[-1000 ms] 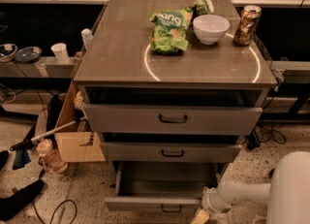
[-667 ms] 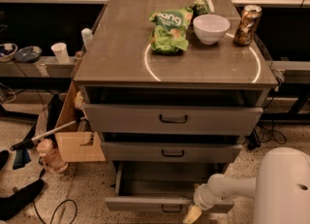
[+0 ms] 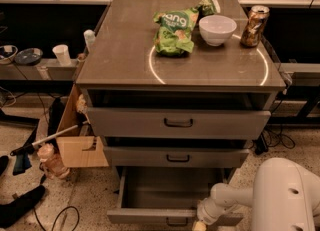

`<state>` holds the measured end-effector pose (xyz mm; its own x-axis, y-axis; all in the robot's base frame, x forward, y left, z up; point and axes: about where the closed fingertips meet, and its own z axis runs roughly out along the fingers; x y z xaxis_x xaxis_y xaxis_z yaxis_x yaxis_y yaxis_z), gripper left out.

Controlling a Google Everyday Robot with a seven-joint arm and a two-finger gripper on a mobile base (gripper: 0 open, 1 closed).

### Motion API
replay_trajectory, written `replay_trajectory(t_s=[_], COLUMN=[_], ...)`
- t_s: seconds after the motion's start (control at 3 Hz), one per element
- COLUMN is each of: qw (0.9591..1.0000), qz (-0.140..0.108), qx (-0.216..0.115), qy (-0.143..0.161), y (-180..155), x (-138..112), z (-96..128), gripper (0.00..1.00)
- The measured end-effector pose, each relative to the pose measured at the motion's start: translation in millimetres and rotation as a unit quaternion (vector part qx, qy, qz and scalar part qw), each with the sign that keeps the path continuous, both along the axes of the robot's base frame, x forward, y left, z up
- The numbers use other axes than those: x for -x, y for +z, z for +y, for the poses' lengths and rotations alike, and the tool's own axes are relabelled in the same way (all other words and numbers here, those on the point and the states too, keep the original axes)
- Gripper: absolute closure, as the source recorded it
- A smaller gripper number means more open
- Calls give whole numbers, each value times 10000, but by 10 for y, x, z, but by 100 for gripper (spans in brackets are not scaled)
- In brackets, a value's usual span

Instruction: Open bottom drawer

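Observation:
The grey metal cabinet (image 3: 175,70) has three drawers. The bottom drawer (image 3: 165,190) is pulled out and shows its plain grey interior; its narrow front panel (image 3: 150,217) with a small black handle (image 3: 177,222) sits at the lower edge of the view. My gripper (image 3: 199,225) is at the right end of that front panel, mostly cut off by the frame edge. The white arm (image 3: 235,197) reaches to it from the right. The top (image 3: 178,123) and middle (image 3: 177,158) drawers stick out a little.
On the cabinet top lie a green chip bag (image 3: 174,31), a white bowl (image 3: 217,29) and a soda can (image 3: 254,19). A cardboard box (image 3: 75,140) stands left of the cabinet. Cables, a bottle (image 3: 50,161) and dark items lie on the floor at left.
The arm has swung left along the front of the open bottom drawer, and the gripper has dropped lower toward the frame's edge. The drawer is open a little further.

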<state>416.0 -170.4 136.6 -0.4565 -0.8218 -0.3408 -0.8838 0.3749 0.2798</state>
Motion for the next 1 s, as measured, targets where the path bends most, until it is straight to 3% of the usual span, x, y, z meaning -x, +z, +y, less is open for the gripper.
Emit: replay_trajectory(t_s=[0.33,0.67,1.0], qw=[10000,9995,9995], qz=[14,55,55], qx=[-3,-17,-17], qy=[-33,-295,-295], y=[44,140,140], x=[37,288,284], z=[-27,-240,-239], gripper=[0,0,0])
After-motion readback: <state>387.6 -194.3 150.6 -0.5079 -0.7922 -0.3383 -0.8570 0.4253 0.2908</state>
